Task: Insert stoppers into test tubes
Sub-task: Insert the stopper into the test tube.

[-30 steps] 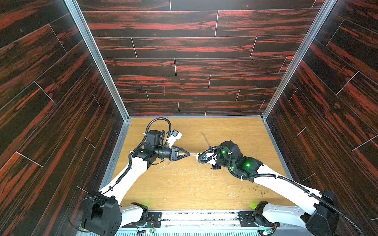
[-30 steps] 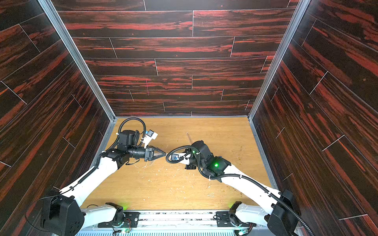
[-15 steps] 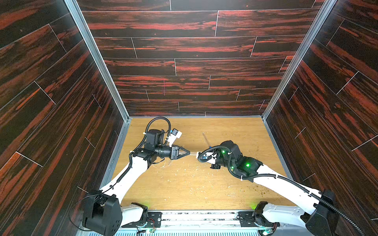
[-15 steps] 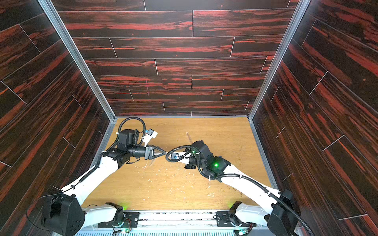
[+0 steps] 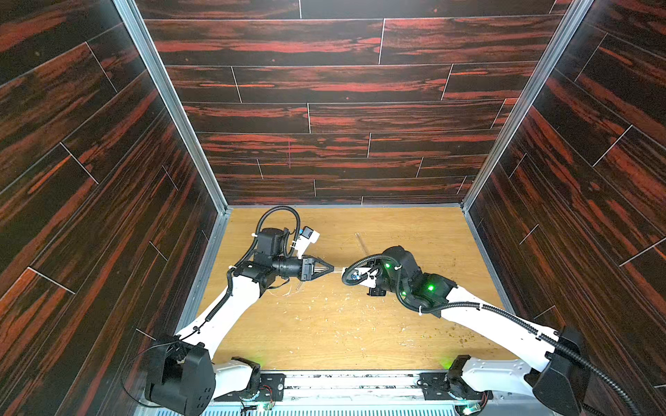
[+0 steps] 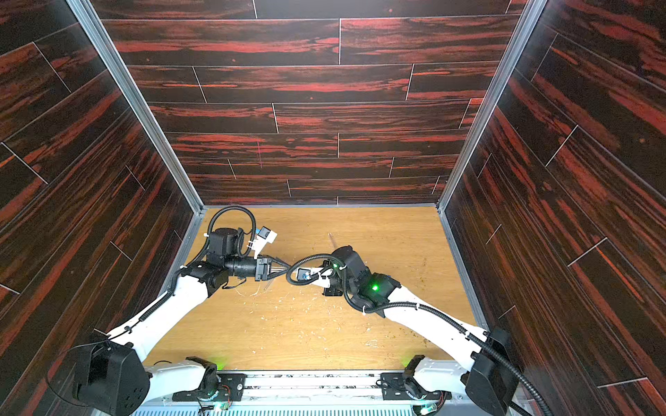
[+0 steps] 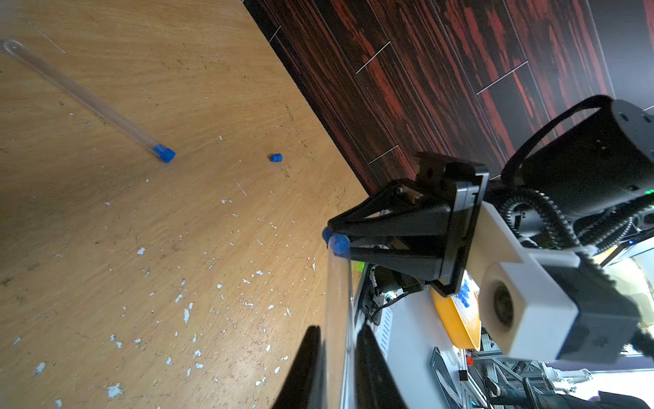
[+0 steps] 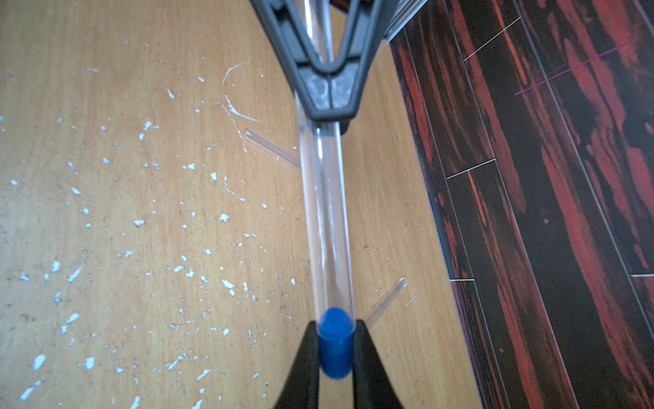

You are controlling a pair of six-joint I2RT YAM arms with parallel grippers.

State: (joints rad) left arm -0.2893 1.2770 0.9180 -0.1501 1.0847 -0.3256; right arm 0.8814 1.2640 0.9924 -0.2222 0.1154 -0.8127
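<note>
My left gripper [image 7: 339,329] is shut on a clear test tube [image 7: 338,301], held level above the table. My right gripper [image 8: 335,325] is shut on a blue stopper [image 8: 334,348], whose rounded tip sits inside the tube's open end [image 8: 327,219]. Both grippers meet nose to nose at mid-table in a top view: left gripper [image 5: 331,268], right gripper [image 5: 345,270]. A second test tube [image 7: 81,95] lies on the table with a stopper [image 7: 164,154] in its end. A loose stopper [image 7: 275,157] lies near it. A third test tube [image 8: 272,148] lies under the left gripper.
Pale debris specks [image 5: 324,309] litter the wooden table [image 5: 414,230]. Dark wood-panel walls [image 5: 324,173] close in the back and both sides. A yellow dish [image 7: 456,318] holding blue pieces shows beyond the right arm in the left wrist view.
My right gripper has edged slightly left toward the left gripper, closing the small gap. The left arm has barely moved.
</note>
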